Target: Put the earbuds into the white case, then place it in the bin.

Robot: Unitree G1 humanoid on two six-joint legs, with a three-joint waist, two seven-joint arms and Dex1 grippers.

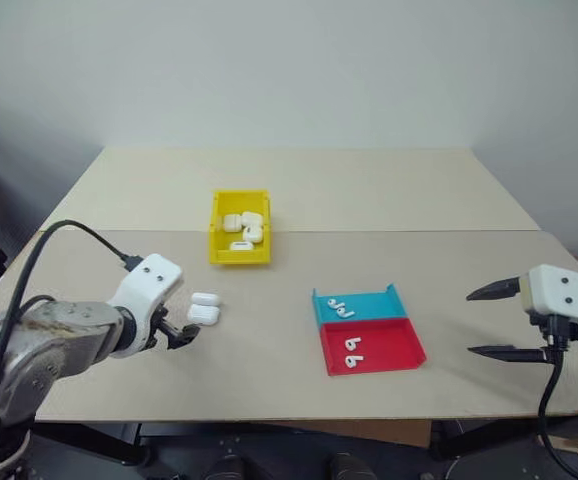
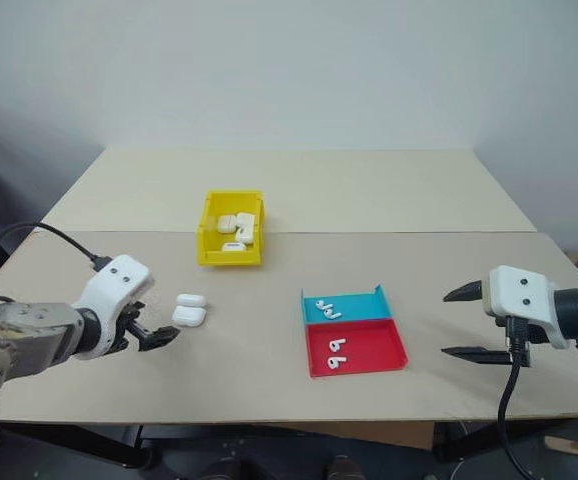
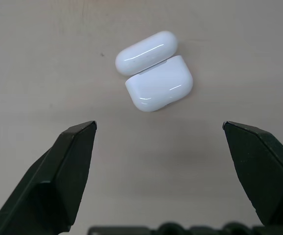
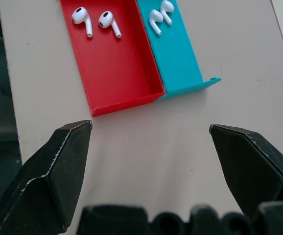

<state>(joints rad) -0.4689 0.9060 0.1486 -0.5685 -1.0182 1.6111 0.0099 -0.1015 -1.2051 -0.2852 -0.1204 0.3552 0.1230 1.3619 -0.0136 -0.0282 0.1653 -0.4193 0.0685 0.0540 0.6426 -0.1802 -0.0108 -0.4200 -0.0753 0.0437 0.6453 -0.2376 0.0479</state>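
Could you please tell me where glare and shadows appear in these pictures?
Left wrist view: bright glare streaks on the open glossy white plastic case, with a soft shadow on the beige wooden table below it. Right wrist view: the flat red plastic tray and flat teal plastic tray cast faint shadows on the tabletop.

Head pair looks down over the table [image 1: 289, 200] (shared scene); wrist cameras hover close above it.

Bare desk [image 1: 269, 340] is lying all around the case [image 3: 156, 81]; nothing is standing between it and the left hand [image 3: 158, 128], fingers spread wide.
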